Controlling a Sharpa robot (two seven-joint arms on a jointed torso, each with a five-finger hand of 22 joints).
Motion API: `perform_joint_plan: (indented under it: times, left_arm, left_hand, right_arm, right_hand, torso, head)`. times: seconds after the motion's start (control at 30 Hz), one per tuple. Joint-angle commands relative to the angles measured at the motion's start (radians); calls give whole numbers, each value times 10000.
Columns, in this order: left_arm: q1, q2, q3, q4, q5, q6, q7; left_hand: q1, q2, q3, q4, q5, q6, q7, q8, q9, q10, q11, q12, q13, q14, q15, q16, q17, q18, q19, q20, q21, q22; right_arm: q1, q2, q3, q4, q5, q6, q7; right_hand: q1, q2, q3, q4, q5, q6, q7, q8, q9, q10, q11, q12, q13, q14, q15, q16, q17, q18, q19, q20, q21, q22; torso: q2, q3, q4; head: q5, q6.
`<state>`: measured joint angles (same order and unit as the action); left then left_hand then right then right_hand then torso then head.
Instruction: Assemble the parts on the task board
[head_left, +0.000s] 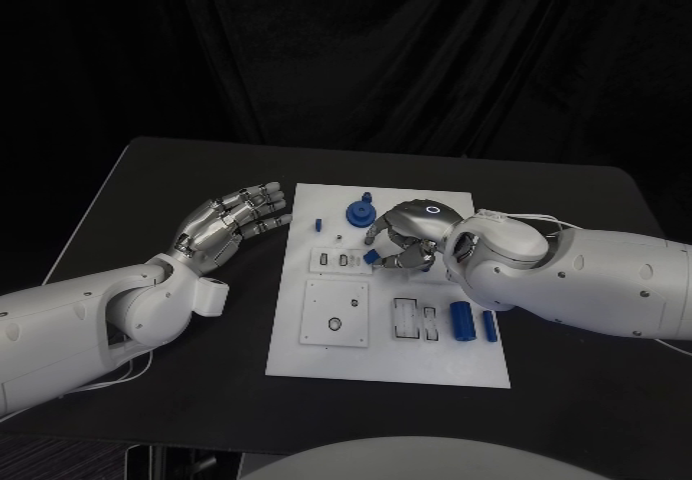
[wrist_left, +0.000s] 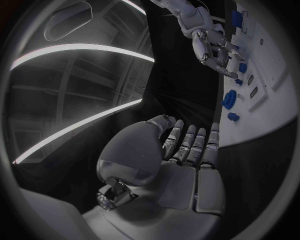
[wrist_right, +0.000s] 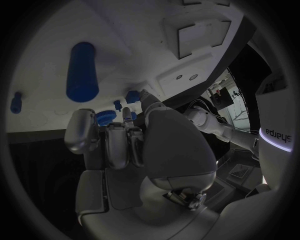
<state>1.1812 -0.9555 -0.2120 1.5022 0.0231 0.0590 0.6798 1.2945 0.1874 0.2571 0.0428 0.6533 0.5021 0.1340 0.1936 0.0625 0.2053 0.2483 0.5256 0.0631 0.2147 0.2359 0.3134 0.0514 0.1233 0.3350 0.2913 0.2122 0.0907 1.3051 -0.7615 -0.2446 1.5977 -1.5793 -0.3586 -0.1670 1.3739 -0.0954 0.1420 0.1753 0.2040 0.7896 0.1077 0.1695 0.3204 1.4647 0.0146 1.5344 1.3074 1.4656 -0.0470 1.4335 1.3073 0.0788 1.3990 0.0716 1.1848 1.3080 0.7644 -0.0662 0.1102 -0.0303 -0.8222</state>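
The white task board (head_left: 433, 365) lies in the middle of the black table. My right hand (head_left: 408, 235) hovers over its far middle with fingers curled down, holding nothing, a small blue part (head_left: 372, 257) by the thumb tip; the right wrist view shows this part (wrist_right: 132, 96) beside the thumb. A blue gear (head_left: 359, 213) stands just left of that hand, also seen as the gear (wrist_right: 106, 117). Two blue cylinders (head_left: 462, 320) lie near the board's right edge. My left hand (head_left: 231, 222) floats off the board's left side, fingers spread, holding nothing; in the left wrist view this hand (wrist_left: 187, 150) is flat.
A small blue piece (head_left: 319, 223) sits at the board's far left corner. A raised white square block (head_left: 336, 312) and slotted recesses (head_left: 414, 318) occupy the board's middle. Bare black table (head_left: 159, 180) surrounds the board, and a dark curtain hangs behind it.
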Motion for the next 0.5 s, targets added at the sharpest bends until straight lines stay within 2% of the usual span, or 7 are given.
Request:
perform_joint_plan:
  times: [0.03, 0.1, 0.33, 0.5]
  left_arm:
    - [-15, -8, 8, 20, 30, 94, 1200]
    - [-16, -8, 8, 18, 30, 92, 1199]
    - [-20, 2, 8, 11, 30, 101, 1195]
    - [-27, 9, 8, 2, 30, 107, 1193]
  left_hand:
    - [-92, -11, 63, -9, -8, 5, 38, -26, 6, -6, 88, 43, 13, -23, 69, 58, 12, -153, 59, 4, 55, 4]
    - [-96, -14, 73, -8, -8, 11, 38, -24, 7, -5, 87, 49, 14, -22, 68, 63, 12, -153, 60, 3, 55, 4]
    - [-96, -14, 73, -8, -8, 11, 38, -24, 7, -5, 87, 49, 14, -22, 68, 63, 12, -153, 60, 3, 55, 4]
    - [-96, -14, 73, -8, -8, 11, 38, -24, 7, -5, 87, 49, 14, -22, 68, 63, 12, -153, 60, 3, 55, 4]
  right_arm:
    - [66, -181, 14, 194, -84, -345, 119]
    - [84, -281, 15, 250, -85, -314, 134]
    - [106, -481, 13, 241, -85, 183, 108]
    - [92, -515, 9, 141, -85, 490, 97]
  right_hand:
    - [138, 3, 34, -85, 205, -86, 8, -40, -51, 269, 19, -9, 1673, 400, 46, -7, 1378, 54, -42, -32, -33, 1415]
    - [211, 16, 76, -130, 381, -72, 2, -41, -88, 263, 13, -12, 1669, 396, 41, -11, 1376, 56, -44, -36, -53, 1423]
    - [246, 26, 98, -149, 433, -77, -2, -47, -106, 247, 11, -20, 1651, 385, 39, -32, 1357, 55, -43, -37, -58, 1428]
    - [266, 37, 113, -159, 436, -61, -7, -40, -110, 252, 9, -17, 1658, 388, 37, -24, 1364, 57, -46, -38, -65, 1428]
  torso:
    - [0, 0, 5]
    - [-5, 2, 6]
    - [-6, -8, 12]
    - [-5, -6, -12]
  head:
    - [11, -12]
    - [5, -19]
    - [9, -29]
    - [20, -33]
